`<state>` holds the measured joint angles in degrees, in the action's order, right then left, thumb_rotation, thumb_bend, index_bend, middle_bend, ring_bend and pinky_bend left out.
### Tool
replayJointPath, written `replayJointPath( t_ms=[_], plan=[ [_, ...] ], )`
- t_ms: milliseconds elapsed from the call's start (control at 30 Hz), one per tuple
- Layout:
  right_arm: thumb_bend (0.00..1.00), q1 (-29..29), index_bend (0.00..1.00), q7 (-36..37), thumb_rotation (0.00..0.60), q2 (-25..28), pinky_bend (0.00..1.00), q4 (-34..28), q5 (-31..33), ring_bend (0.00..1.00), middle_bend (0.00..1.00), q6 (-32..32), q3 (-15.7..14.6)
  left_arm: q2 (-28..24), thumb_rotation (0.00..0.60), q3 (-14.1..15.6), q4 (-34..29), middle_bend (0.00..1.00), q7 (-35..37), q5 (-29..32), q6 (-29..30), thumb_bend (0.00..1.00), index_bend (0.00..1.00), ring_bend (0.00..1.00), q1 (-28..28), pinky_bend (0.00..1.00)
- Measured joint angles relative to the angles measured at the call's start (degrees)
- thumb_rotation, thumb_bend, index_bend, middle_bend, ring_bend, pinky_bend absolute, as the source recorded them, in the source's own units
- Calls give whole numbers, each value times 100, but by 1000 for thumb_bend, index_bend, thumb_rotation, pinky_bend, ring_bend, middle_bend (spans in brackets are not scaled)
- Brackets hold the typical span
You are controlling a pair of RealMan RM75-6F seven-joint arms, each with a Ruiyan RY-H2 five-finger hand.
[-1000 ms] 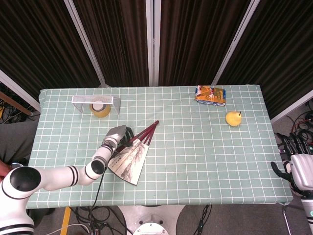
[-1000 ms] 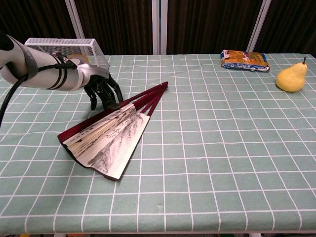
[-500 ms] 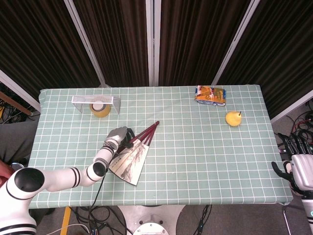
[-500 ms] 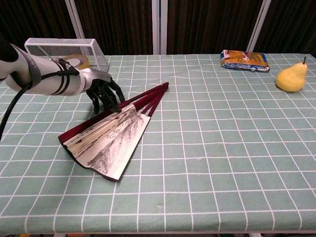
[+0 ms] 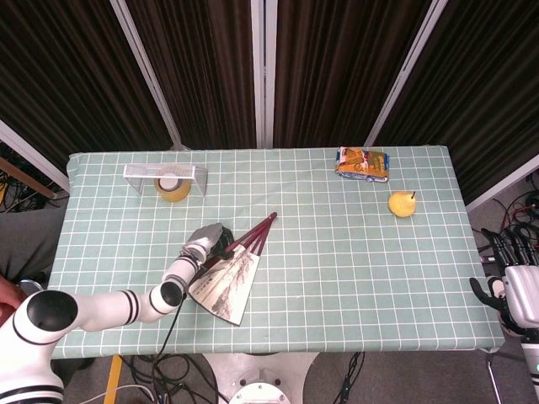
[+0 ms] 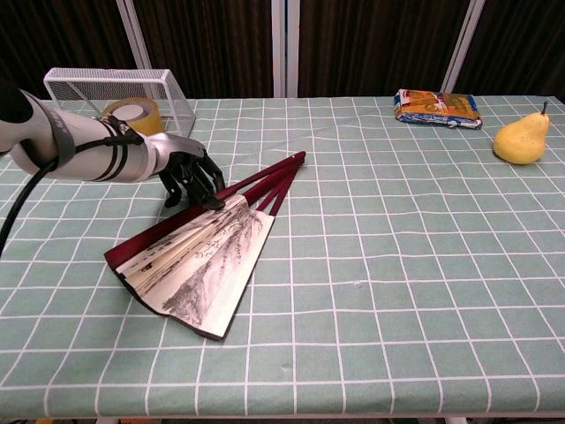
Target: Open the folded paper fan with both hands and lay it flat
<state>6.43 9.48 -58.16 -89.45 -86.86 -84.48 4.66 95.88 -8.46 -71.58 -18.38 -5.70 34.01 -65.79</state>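
The paper fan lies partly spread on the green checked table, left of centre. Its dark red ribs point toward the far right, and its painted paper leaf faces the near edge. My left hand sits at the fan's upper edge, fingers curled down onto the outer red guard stick, near where the ribs meet the paper. My right hand hangs off the table's right edge in the head view, fingers apart and holding nothing. The chest view does not show it.
A white wire basket stands at the far left with a yellow tape roll beside it. A snack packet and a yellow pear lie at the far right.
My left hand has drawn back toward the near edge with the fan's guard under its fingers. The fan slid with it and its leaf spread a little wider. The right hand has barely moved.
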Motion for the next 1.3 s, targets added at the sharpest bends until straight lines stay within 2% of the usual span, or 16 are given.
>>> replayJointPath(
  t_ms=[267, 567, 800, 1000, 1100, 1300],
  plan=[
    [243, 136, 62, 205, 600, 51, 0, -39, -177, 0, 131, 185, -41, -428, 600, -239, -558, 634, 275, -526, 365, 382, 581, 638, 186, 834],
    [271, 605, 62, 921, 600, 191, 0, -244, -371, 0, 164, 934, -108, -1073, 600, -585, -1463, 641, 936, -1676, 616, 382, 585, 638, 743, 835],
    [261, 1187, 79, 2204, 600, 209, 13, -521, -346, 0, 204, 1809, -68, -1527, 600, -934, -2257, 646, 1642, -2824, 994, 381, 585, 638, 1292, 835],
    [141, 1981, 79, 3641, 600, 104, 14, -619, -251, 0, 202, 2964, 29, -1896, 600, -1264, -2856, 646, 2342, -3694, 1327, 380, 585, 638, 1751, 831],
    [127, 2420, 79, 4129, 600, -83, 14, -622, -55, 0, 193, 3521, 141, -2022, 600, -1389, -3063, 646, 2596, -4047, 1452, 381, 585, 638, 1903, 830],
    [86, 3049, 79, 4634, 600, -583, 14, -537, 419, 0, 175, 4232, 417, -2069, 600, -1552, -3292, 646, 2954, -4610, 1758, 382, 585, 638, 2069, 824]
  ],
)
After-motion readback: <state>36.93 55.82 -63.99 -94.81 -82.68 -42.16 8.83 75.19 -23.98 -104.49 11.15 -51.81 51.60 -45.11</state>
